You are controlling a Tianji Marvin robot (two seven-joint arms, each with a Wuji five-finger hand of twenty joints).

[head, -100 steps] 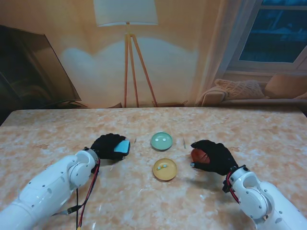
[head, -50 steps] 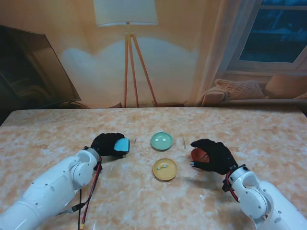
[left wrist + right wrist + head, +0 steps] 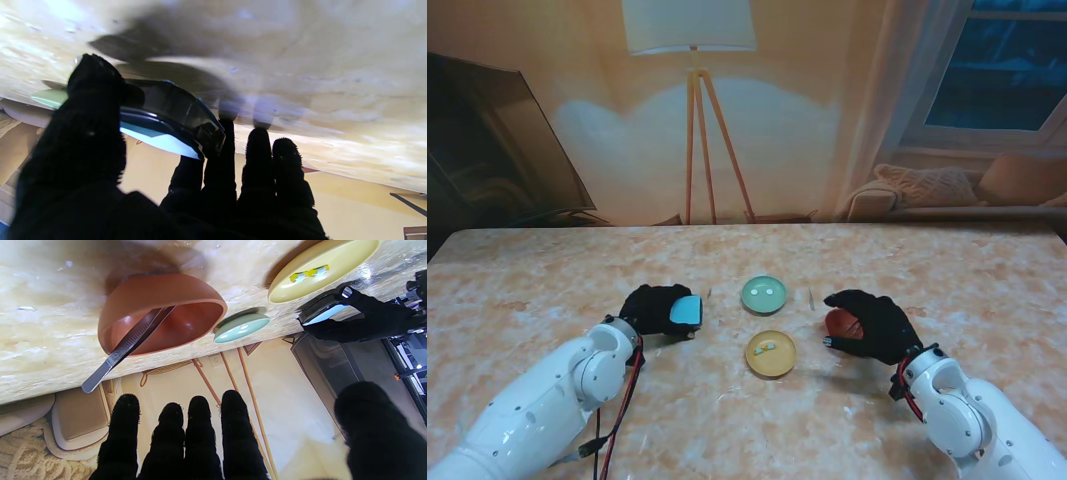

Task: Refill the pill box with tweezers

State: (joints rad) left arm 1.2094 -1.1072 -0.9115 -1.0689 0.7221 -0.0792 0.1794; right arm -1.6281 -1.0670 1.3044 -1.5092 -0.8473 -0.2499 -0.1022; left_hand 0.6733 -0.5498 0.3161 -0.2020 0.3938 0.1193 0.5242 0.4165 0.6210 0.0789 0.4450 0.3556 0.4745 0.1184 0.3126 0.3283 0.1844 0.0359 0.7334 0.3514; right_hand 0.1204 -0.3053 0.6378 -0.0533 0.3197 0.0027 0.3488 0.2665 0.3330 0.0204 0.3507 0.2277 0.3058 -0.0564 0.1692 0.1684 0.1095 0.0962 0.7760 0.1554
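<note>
My left hand (image 3: pixel 658 309) is shut on the blue pill box (image 3: pixel 686 310), held at the table's left of centre; the left wrist view shows the pill box (image 3: pixel 166 125) pinched between thumb and fingers (image 3: pixel 227 160). A green dish (image 3: pixel 764 293) holds white pills. Nearer to me, a yellow dish (image 3: pixel 771 353) holds yellow pills (image 3: pixel 308 273). My right hand (image 3: pixel 872 325) hovers open over a red bowl (image 3: pixel 840 324). Metal tweezers (image 3: pixel 128 343) lean in that red bowl (image 3: pixel 160 311), handle sticking out over the rim, untouched by my fingers (image 3: pixel 200 436).
The marble table (image 3: pixel 747 420) stretches wide around the dishes. A small thin object (image 3: pixel 811 297) lies just right of the green dish. Beyond the far edge stand a floor lamp (image 3: pixel 692 110) and a sofa (image 3: pixel 947 195).
My left hand has shifted slightly right and nearer to me with the pill box, tilting it. The right hand has stayed over the red bowl.
</note>
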